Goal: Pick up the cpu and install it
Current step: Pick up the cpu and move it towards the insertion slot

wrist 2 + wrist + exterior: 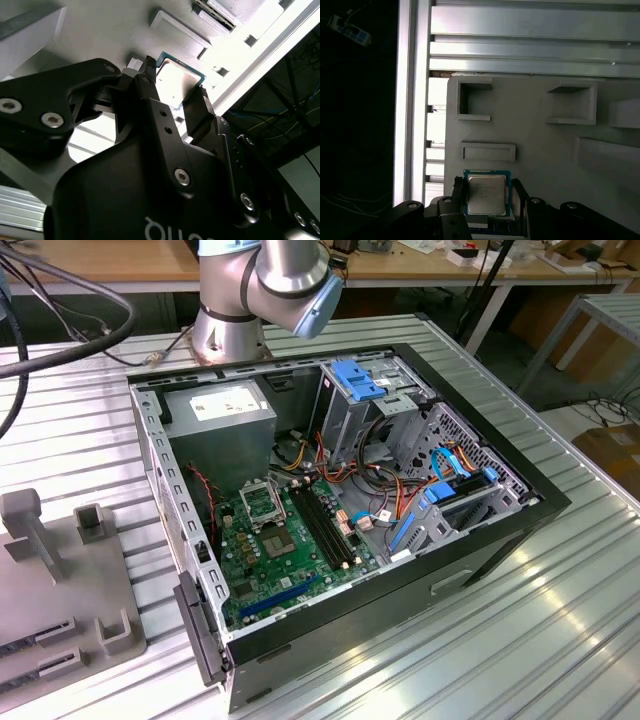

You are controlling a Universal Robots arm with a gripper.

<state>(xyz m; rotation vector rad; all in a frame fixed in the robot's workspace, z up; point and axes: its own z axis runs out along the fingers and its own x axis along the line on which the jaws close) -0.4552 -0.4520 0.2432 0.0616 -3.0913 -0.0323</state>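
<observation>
In both wrist views we see the gripper (pixel 488 192) (pixel 175 80) clenched on the cpu (pixel 486 196) (pixel 176 86). Its two black fingers (pixel 459 191) (pixel 201 107) press against opposite edges of the chip. The cpu sits metal side up, its thin rim showing around the silvery top. It is over the grey tray (pixel 545 150), near that tray's edge, just beside a shallow raised rectangle (pixel 488 152). From these angles we cannot say for sure whether the chip rests on the tray or is raised just clear of it.

In the exterior view we see the tray (pixel 50 575) on the slatted table (pixel 500 650) at the exterior view's left, well apart from the socket (pixel 262 502). The socket is on the green board (pixel 290 562) inside the open case (pixel 545 508). The arm (pixel 262 285) rises behind the case.
</observation>
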